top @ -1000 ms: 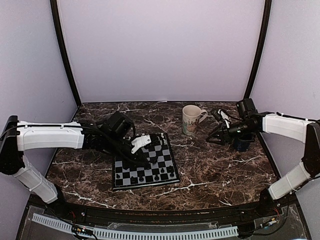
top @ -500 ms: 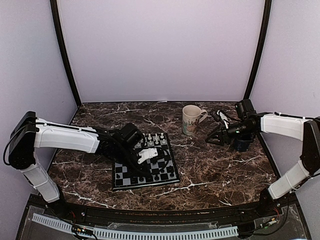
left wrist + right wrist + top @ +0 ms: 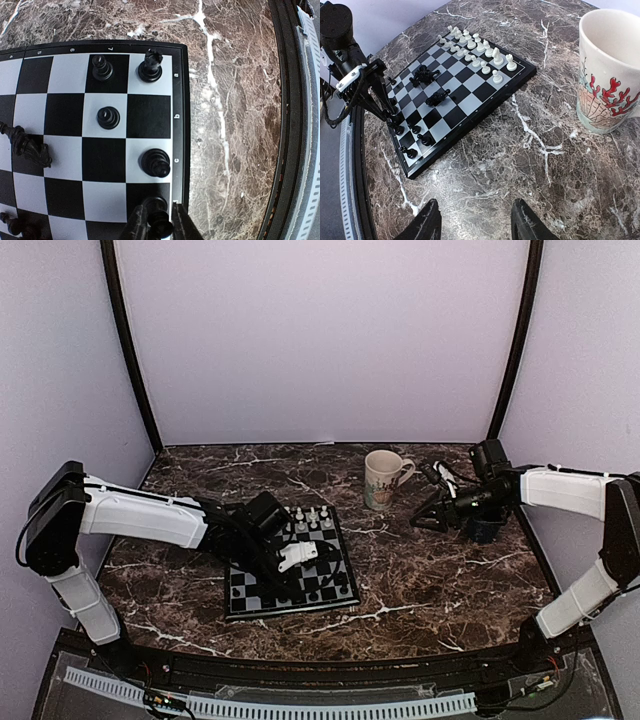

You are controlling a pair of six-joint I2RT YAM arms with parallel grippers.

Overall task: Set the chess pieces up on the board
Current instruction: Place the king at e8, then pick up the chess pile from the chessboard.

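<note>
On a dark marble desk [image 3: 440, 580] enclosed by pale walls, we see the board [image 3: 338, 552] lying flat, left of centre. Its near edge is close to the desk's front rim [image 3: 285, 125].

The left hand [image 3: 300, 558] reaches low over the board's near half. From its wrist camera, the left hand [image 3: 159, 226] has its fingers [image 3: 136, 226] drawn together, clamped on a black piece [image 3: 157, 214]. That piece stands upright on a dark square in the outermost file, just inside the board's [image 3: 62, 75] thin dark border. Other black pieces [image 3: 155, 162] stand along that same edge, and one lies tipped over [image 3: 27, 145] further in. Past the border there is a strip of bare marble, then the rim.

From the right wrist, white pieces [image 3: 480, 52] line the board's [image 3: 455, 115] far side in two rows, and a few black ones lie toppled in the middle [image 3: 422, 75]. A narrow stretch of bare marble separates the board from the mug [image 3: 610, 75].

The right hand [image 3: 435, 510] hovers well apart from the board, just right of the mug [image 3: 383, 478], near the desk's right edge. Its fingers [image 3: 427, 222] are spread apart, with nothing between them.
</note>
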